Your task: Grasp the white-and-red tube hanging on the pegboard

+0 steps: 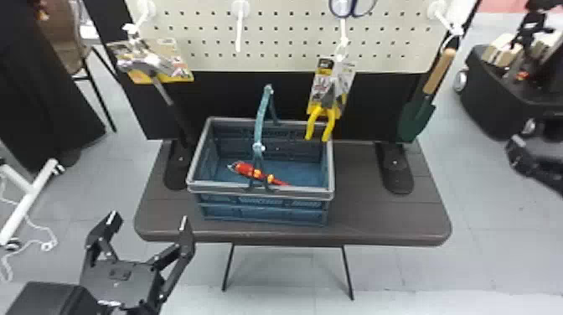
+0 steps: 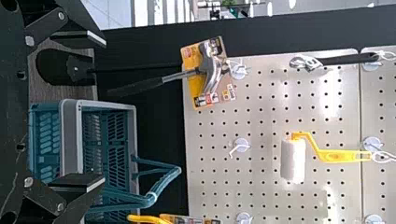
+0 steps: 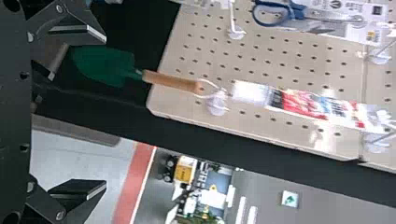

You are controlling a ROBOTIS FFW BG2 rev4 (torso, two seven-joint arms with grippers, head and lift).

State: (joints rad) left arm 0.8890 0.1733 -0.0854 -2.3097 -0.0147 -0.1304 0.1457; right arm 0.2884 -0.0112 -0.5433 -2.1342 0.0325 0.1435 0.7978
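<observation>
Tube: hung by its top on the pegboard, body free for my grasp; lower end near the trowel's hook.
Right claw: empty, fingers spread.
Left claw: open, just before the desk.
Room: I'd approach frontally, minding pegboard edge and trowel.

Head view: top edge's cropping scissors, basket handle is partly hiding red tool. Right wrist view: tube print is blurring.
</observation>
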